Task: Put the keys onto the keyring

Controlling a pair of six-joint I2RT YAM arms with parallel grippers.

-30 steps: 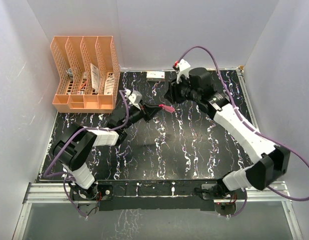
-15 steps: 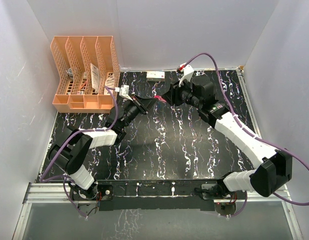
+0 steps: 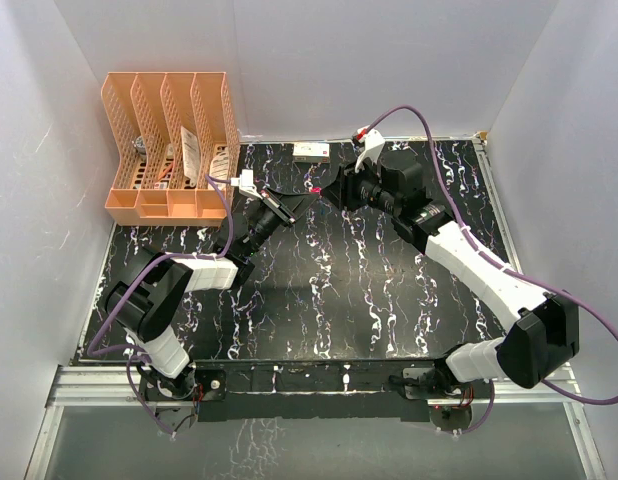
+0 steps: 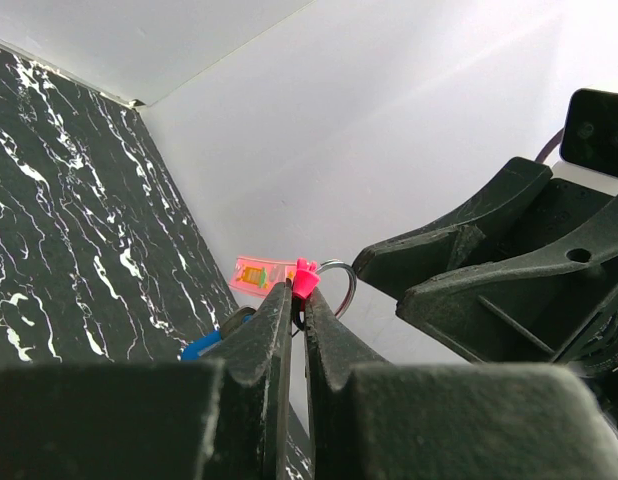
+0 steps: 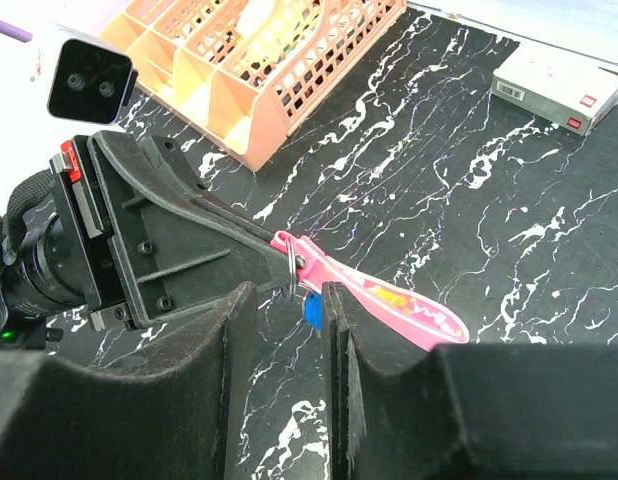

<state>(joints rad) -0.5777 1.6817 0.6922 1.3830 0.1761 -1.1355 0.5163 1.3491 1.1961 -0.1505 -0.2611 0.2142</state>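
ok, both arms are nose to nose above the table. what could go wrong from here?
1. The left end effector pinches the keyring only at its tip, by the ring end; a nudge could twist it or pull it free.
2. The right end effector sits very close to the left one; overshoot likely means a collision.
3. The blue key hangs beyond the right one's open fingertips; closing might also trap the ring.

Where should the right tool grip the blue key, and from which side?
Its blue head, hanging clear below the ring. Probably come straight on from the side opposite the left tool, which clamps the keyring just beside it.
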